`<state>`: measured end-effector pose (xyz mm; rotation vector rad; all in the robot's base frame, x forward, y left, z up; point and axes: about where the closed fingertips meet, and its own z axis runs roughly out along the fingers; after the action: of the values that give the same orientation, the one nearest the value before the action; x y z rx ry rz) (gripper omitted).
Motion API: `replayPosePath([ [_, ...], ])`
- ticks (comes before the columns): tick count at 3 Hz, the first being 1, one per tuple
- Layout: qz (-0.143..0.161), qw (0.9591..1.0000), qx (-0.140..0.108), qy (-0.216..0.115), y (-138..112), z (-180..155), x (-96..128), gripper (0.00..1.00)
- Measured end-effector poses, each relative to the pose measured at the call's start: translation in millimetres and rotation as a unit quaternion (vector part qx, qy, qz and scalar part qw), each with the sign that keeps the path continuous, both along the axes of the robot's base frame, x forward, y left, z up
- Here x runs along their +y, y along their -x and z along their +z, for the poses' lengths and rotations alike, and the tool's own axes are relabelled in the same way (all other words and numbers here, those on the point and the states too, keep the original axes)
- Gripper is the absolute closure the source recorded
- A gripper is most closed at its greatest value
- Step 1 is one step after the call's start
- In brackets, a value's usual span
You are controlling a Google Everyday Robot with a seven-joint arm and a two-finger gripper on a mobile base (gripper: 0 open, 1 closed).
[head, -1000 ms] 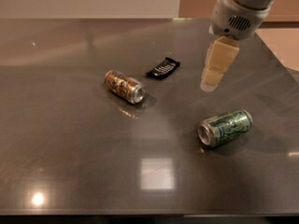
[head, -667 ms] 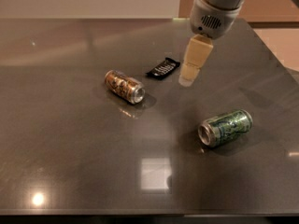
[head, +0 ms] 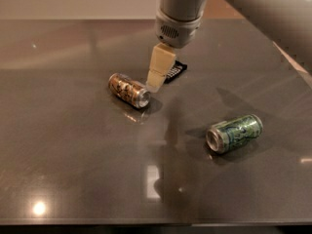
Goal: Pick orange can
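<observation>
The gripper (head: 154, 83) points down just beside the orange can's (head: 127, 89) silver right end; whether it is open or closed cannot be told. That can lies on its side on the dark table (head: 73, 169), with a black wrapper (head: 176, 71) behind the gripper and a green can (head: 235, 132) well apart to the right.

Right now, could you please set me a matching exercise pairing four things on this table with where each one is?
1 orange can
2 green can
3 black wrapper
4 hand

A lying on its side to the right, nearest the camera
B partly hidden behind the hand
C close beside the orange can's near end
D lying on its side left of centre

Pairs: 1-D, 2-A, 3-B, 4-C.
</observation>
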<state>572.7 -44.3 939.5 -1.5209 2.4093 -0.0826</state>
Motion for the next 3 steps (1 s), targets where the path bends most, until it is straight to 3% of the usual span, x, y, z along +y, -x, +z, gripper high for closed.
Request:
replayPosePath([
  [1,-0.011,0.9998,0.009,0.016,-3,-21,34,0.0],
  [3,0.002,0.9986,0.042,0.032,-10,-59,85,0.0],
])
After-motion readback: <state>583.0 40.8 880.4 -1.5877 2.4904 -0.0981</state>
